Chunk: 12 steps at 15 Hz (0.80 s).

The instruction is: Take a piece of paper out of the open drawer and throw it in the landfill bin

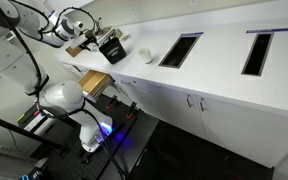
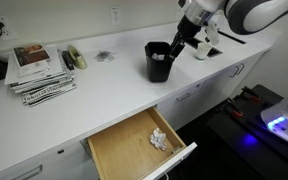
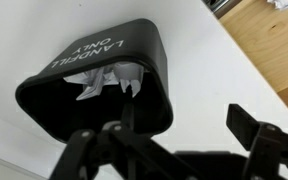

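- Paper [image 3: 109, 80] — crumpled, white — lies inside the black landfill bin [image 3: 44, 105] on the desk [image 2: 104, 85], so the throw looks done.
- End effector [image 3: 162, 128] hovers beside the bin's rim, fingers apart and empty.
- Drawer [image 2: 119, 150] stands open, another wad [image 2: 160, 138] inside.

Office, white counter [image 2: 104, 95], cabinets [image 1: 199, 105], stacked papers [image 2: 39, 72]

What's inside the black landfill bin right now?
Crumpled white paper lies inside the landfill bin. Its floor under the paper is covered, so anything beneath cannot be seen.
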Motion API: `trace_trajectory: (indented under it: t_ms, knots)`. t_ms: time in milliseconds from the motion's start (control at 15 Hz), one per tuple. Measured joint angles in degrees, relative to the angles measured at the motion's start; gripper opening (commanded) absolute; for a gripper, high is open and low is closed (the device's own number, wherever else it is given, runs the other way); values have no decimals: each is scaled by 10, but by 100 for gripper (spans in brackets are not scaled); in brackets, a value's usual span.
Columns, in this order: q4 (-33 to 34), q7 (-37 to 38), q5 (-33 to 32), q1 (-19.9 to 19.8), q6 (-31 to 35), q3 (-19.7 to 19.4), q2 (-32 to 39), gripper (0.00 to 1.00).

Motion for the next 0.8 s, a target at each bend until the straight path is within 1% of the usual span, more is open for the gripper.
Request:
trace_trajectory:
  t_ms: [133, 400, 600, 800]
  knots:
    - [-11, 12, -2, 3, -21, 19, -30, 100]
    - [-47, 54, 1, 8, -84, 52, -120, 100]
    - [-71, 71, 4, 12, -129, 66, -182, 100]
    - [-85, 77, 6, 14, -140, 71, -210, 100]
